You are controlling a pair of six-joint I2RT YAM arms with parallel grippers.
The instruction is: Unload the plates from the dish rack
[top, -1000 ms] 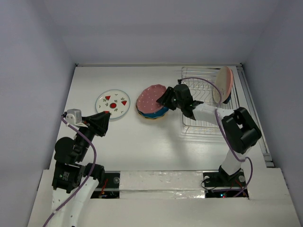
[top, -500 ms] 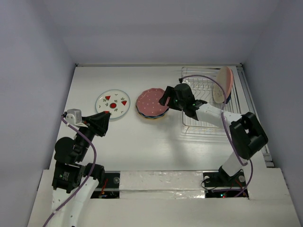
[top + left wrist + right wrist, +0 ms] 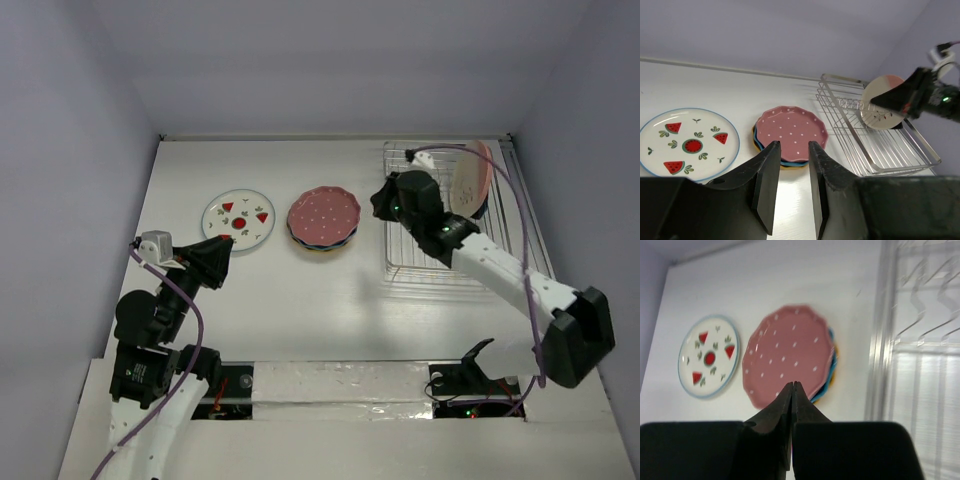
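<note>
The wire dish rack [image 3: 432, 270] [image 3: 875, 152] [image 3: 881, 345] stands at the right. A cream-and-pink plate [image 3: 470, 180] [image 3: 879, 104] leans upright at its far right end. A maroon-pink dotted plate [image 3: 324, 212] [image 3: 791, 131] [image 3: 788, 352] lies on top of a teal and a yellow plate, left of the rack. Further left lies a white plate with red marks [image 3: 238, 217] [image 3: 687, 145] [image 3: 709, 356]. My right gripper [image 3: 381, 205] [image 3: 792, 385] is shut on nothing, raised over the rack's left edge. My left gripper [image 3: 226, 250] [image 3: 792, 146] hangs near the front left, jaws slightly apart and empty.
White walls close the table at the back and on both sides. A purple cable [image 3: 505, 200] loops from the right arm over the rack. Bare white tabletop [image 3: 300, 300] lies in front of the plates.
The right gripper let go of the maroon-pink plate, which now lies flat on the stack. It drew back right to the rack's left edge and shut. The left arm stayed put.
</note>
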